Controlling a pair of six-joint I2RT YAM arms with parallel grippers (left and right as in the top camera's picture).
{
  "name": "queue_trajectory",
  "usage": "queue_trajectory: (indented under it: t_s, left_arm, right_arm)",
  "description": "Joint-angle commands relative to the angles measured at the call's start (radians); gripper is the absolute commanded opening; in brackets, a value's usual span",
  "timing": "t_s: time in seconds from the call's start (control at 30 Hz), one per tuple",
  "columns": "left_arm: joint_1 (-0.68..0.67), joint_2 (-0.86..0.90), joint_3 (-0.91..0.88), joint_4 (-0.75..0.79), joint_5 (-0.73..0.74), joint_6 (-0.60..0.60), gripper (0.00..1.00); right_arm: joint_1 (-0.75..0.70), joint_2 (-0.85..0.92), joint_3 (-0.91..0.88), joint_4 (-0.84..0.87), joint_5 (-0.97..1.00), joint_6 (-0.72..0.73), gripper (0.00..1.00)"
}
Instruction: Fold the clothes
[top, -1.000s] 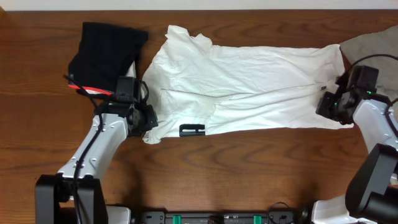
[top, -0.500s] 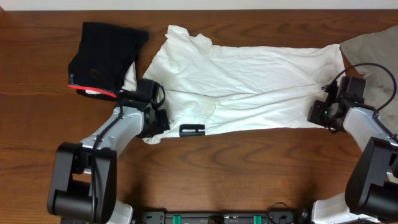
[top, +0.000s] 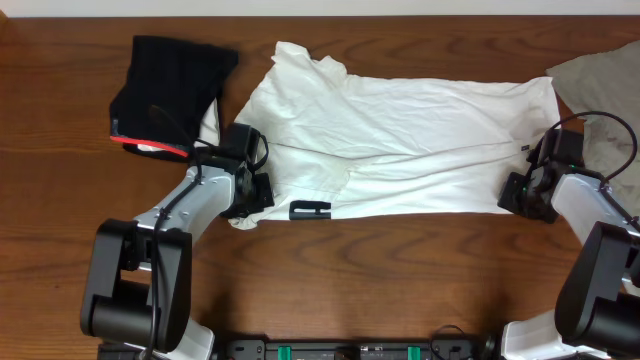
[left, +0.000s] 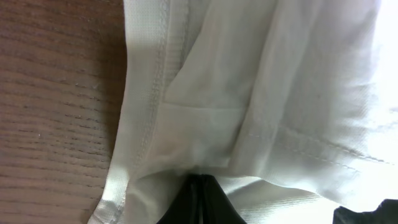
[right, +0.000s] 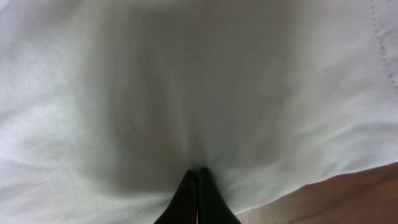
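Observation:
A large white T-shirt (top: 400, 140) lies spread across the middle of the table, with a small black print (top: 309, 209) at its near edge. My left gripper (top: 256, 194) is shut on the shirt's near left corner; the left wrist view shows its jaws (left: 200, 186) pinching white fabric (left: 249, 93) by the hem. My right gripper (top: 520, 190) is shut on the shirt's near right corner; the right wrist view shows its jaws (right: 198, 177) closed on white cloth (right: 186, 81). A black red-edged garment (top: 165, 85) lies at the far left. A grey-beige garment (top: 600, 80) lies at the far right.
The wooden table (top: 380, 280) shows bare along the front edge. Cables run over both arms near the shirt's ends.
Both grippers have closed in on the shirt's near corners. The left one moved right onto the fabric. The right one shifted along the right edge, and the shirt's right side has pulled straighter.

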Motion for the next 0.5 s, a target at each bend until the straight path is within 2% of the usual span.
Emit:
queue_trajectory:
  t_s: [0.0, 0.47]
  left_arm:
    - [0.005, 0.056, -0.018, -0.016, -0.079, -0.008, 0.06]
    - [0.005, 0.047, -0.018, -0.11, -0.079, -0.03, 0.06]
  right_arm:
    - [-0.015, 0.011, -0.01, -0.015, 0.079, 0.022, 0.01]
    - [-0.015, 0.011, -0.007, -0.037, 0.035, 0.021, 0.01]
